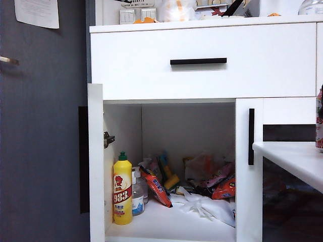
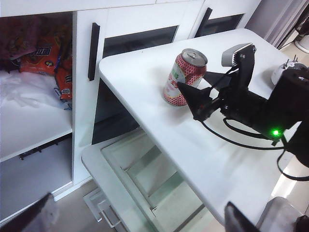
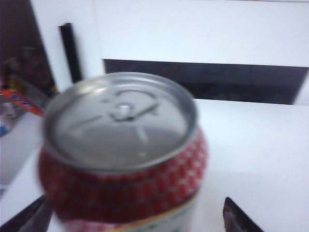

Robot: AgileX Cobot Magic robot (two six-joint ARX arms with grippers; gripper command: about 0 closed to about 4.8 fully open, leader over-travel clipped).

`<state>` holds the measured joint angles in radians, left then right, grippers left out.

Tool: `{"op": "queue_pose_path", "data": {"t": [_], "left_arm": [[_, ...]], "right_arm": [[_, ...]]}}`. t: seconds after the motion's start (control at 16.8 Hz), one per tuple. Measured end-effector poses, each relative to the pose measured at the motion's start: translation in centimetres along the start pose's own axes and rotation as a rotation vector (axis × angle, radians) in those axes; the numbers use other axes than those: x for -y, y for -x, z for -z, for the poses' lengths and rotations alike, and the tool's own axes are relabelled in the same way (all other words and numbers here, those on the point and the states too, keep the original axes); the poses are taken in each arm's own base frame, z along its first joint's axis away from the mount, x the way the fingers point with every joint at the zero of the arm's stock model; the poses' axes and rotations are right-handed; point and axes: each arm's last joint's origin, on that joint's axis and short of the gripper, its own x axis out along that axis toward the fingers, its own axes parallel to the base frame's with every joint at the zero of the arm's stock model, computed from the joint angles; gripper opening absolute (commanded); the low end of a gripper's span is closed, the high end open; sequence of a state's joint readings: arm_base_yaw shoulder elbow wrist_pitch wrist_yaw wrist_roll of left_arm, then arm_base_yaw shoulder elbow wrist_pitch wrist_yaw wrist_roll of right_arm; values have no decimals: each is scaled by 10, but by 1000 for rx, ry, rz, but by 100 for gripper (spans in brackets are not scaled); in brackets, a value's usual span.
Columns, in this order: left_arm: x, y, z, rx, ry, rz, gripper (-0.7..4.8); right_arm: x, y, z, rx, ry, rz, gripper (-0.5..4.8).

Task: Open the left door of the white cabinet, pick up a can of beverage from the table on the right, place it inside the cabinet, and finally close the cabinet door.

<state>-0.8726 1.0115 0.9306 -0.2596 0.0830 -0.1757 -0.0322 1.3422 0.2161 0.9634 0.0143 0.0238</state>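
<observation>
stood upright on the table, the can of beverage, red with a white pattern and a silvery top, near the table edge facing the white cabinet. sat right in front of the right gripper, jaws spread wide, one dark tip showing on each side of the can in the right wrist view, the can's lid filling part of that picture. not clear whether either tip touched the can; no squeeze visible, so judged as not yet gripped. can unlifted, base flat on the tabletop.

further out from the right gripper, beyond the can and past the table edge: the twin door with its black handle, closed, and beside it the open compartment. left door swung fully out, seen edge-on in the exterior view. inside the compartment, a yellow bottle with a green cap at the front, snack packets and crumpled white wrapping behind, bare shelf space left at the front.

left gripper hung back and higher, jaws wide apart, nothing between them, only dark tips showing at the picture's lower edge, well apart from can and door.

progress, as judged: door opening done; can approached, grasp about to be made. left to do: close on the can, lift, carry into the compartment, set down clear of the bottle, release, shut the left door.
</observation>
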Motion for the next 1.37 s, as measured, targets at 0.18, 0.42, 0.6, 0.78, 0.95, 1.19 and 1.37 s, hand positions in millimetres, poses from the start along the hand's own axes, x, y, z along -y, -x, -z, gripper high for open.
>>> {"op": "queue_pose_path", "data": {"t": [0.18,0.42,0.6,0.78,0.95,1.19,1.37], "left_arm": [[0,0,1,-8,1,-2,479],[0,0,2,-23,3,-6,479],[-1,0,2,-24,3,-9,479],[-1,0,2,-25,3,-9,479],[-1,0,3,-27,3,-10,479],[-2,1,7,-69,6,-31,479],[-1,6,6,-61,5,-30,479]], "right_arm": [[1,-13,2,-19,3,8,479],[0,-19,0,-12,3,8,435],[0,-18,0,-11,-2,4,250],[0,-18,0,-10,-3,-2,251],[-7,-18,-1,-7,1,-123,206],[-44,-16,-23,85,23,-333,207],[-73,-18,-46,148,-1,-448,207]]}}
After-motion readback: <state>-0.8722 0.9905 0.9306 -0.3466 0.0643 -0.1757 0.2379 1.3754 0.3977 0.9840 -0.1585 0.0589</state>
